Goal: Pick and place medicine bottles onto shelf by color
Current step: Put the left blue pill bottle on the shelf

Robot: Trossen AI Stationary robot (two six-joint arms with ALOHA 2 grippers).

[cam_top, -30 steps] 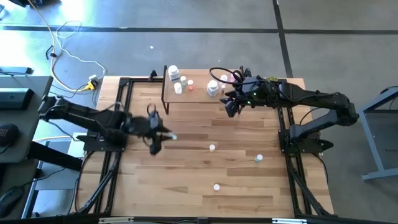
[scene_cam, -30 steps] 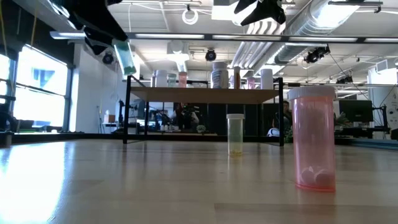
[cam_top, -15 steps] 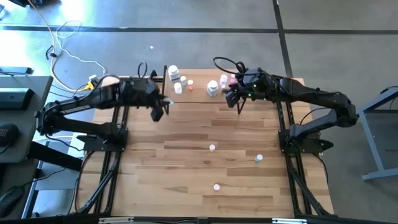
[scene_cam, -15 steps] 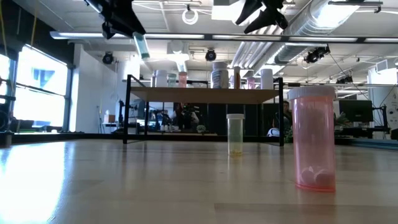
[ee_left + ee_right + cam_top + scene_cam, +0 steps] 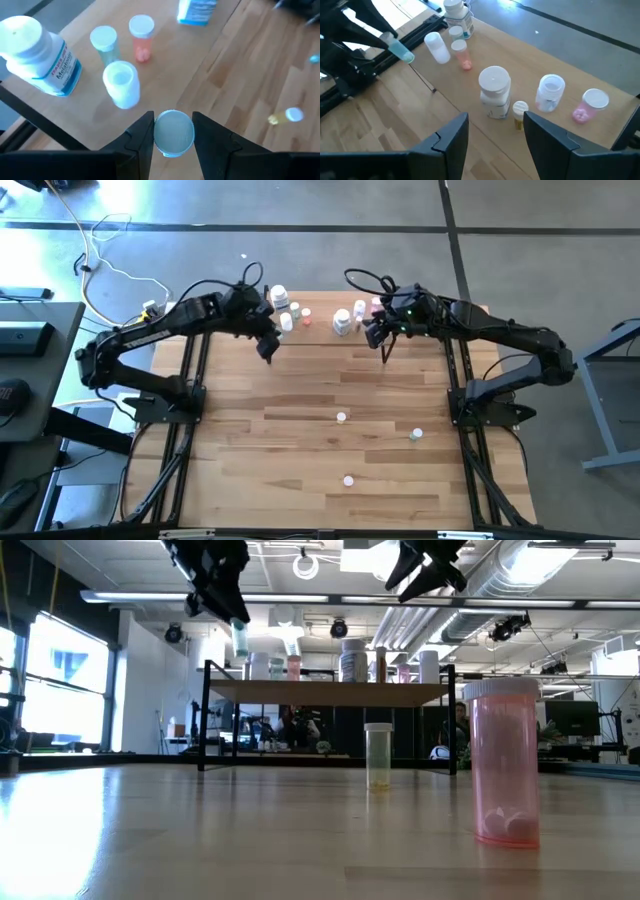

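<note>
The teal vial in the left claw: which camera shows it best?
Right wrist view: the teal vial shows side-on, clamped in the left claw. Left wrist shows only its cap; low view a tilted sliver; overhead hides it.

Eight bottles (image 5: 494, 97) stand on one shelf (image 5: 320, 335); three stand on the table (image 5: 300, 440); one is held.

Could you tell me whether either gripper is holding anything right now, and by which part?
The left gripper pinches a blue-green vial near its capped end; the right gripper is open and empty.

Grey concrete floor (image 5: 330, 240), bright windows (image 5: 60, 680), ceiling ducts (image 5: 540, 570), strip lights
</note>
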